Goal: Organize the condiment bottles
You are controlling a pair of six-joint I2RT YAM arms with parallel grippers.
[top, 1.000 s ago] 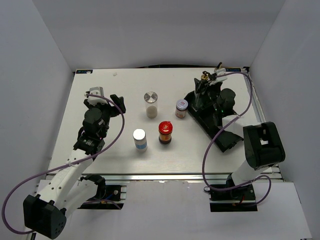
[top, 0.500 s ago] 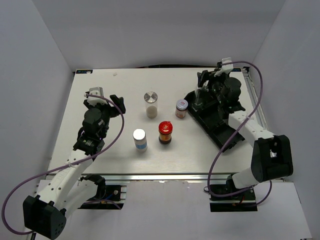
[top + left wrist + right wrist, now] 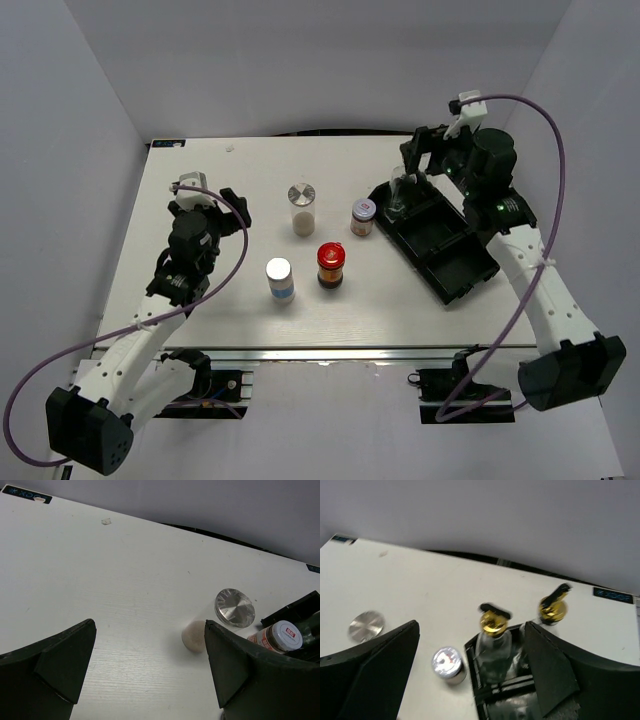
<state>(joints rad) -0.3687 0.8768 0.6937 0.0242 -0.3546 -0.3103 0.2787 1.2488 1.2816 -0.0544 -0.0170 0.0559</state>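
Observation:
Two tall clear glass bottles with gold pourers (image 3: 494, 625) (image 3: 552, 610) stand upright in the far end of the black tray (image 3: 455, 262). My right gripper (image 3: 424, 158) hangs open above them, gripping nothing. On the table stand a silver-lidded clear jar (image 3: 301, 206), a small silver-lidded jar (image 3: 363, 215) beside the tray, a red-lidded dark jar (image 3: 331, 265) and a blue-labelled silver-lidded bottle (image 3: 280, 279). My left gripper (image 3: 212, 192) is open and empty to the left of them. In the left wrist view the clear jar (image 3: 234, 608) lies ahead to the right.
The tray (image 3: 492, 705) lies slanted at the right of the table, its nearer compartments holding nothing. Purple cables loop beside both arms. White walls close in the table at the back and both sides.
My right gripper has let go of the glass bottle in the tray, opened wide and lifted up and back. The left arm has not moved.

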